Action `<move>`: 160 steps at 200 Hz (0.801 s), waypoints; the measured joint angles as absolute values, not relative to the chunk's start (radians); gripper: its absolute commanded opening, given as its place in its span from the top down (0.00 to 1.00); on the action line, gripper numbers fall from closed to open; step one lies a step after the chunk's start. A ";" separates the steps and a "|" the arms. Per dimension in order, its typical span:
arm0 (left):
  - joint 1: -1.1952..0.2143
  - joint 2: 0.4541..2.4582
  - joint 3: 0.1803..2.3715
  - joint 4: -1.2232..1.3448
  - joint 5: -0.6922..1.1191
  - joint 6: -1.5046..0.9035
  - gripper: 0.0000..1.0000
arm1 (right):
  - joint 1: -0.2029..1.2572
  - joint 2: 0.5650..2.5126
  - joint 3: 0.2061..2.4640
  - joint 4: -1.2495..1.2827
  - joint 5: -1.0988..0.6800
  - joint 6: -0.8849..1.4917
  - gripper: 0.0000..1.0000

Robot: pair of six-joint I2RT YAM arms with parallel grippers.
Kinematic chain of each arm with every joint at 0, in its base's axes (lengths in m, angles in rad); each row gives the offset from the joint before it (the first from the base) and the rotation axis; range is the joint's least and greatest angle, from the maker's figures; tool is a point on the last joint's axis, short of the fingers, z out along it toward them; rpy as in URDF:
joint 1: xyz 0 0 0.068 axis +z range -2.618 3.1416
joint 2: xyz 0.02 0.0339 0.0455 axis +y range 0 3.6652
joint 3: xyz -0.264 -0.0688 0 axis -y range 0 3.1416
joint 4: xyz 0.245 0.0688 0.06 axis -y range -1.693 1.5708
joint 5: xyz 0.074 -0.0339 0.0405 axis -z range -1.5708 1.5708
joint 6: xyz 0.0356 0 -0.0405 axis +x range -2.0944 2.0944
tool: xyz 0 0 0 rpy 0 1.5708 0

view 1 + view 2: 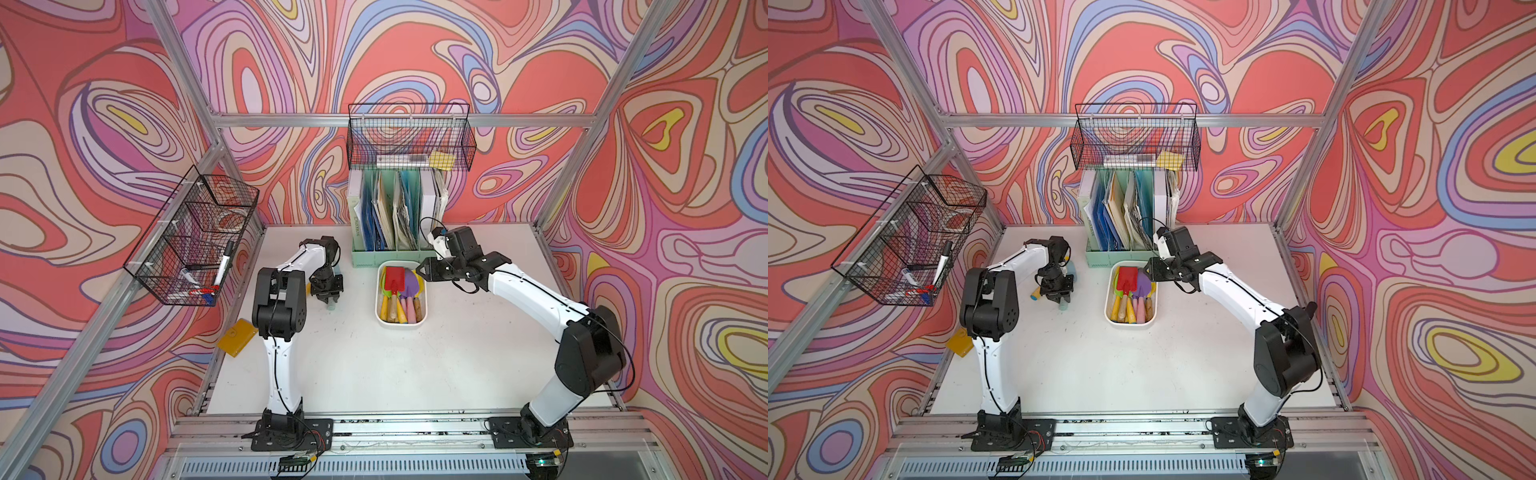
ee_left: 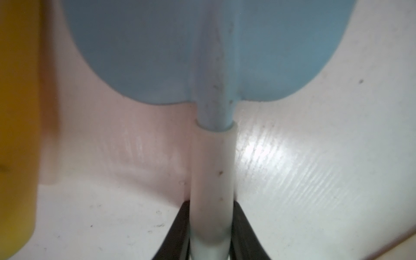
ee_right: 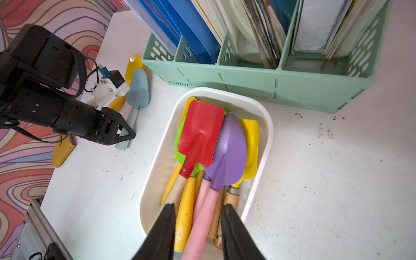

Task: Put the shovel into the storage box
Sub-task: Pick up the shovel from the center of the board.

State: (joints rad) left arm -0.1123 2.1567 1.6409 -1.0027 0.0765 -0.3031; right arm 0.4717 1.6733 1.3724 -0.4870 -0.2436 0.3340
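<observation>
High up front in both top views, looking down over whole table [image 1: 374, 365]; left wrist cam v. close on blue shovel [image 2: 211, 56]; right wrist cam over storage box [image 3: 162, 162], same shovel in shot

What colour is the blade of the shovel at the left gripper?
The shovel has a light blue blade; clearest in the left wrist view.

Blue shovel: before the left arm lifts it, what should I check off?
1. Left pincer straddles the blue shovel handle, fingers against it: ok.
2. Grip firm enough to lift: cannot tell.
3. Yellow shovel alongside, clear of the pincer: ok.
4. Box top open: ok, though shovels fill it.
5. Right pincer clear of the box: not ok, it hangs open over it.
</observation>
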 measured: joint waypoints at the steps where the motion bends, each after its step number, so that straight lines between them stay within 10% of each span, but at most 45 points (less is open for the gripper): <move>1: -0.112 2.157 1.641 -1.002 0.076 -0.303 0.79 | 0.472 1.673 1.372 -0.487 -0.244 0.334 0.65; 160: -0.224 1.918 1.639 -1.044 0.139 -0.266 0.87 | 0.472 1.673 1.372 -0.474 -0.310 0.350 0.65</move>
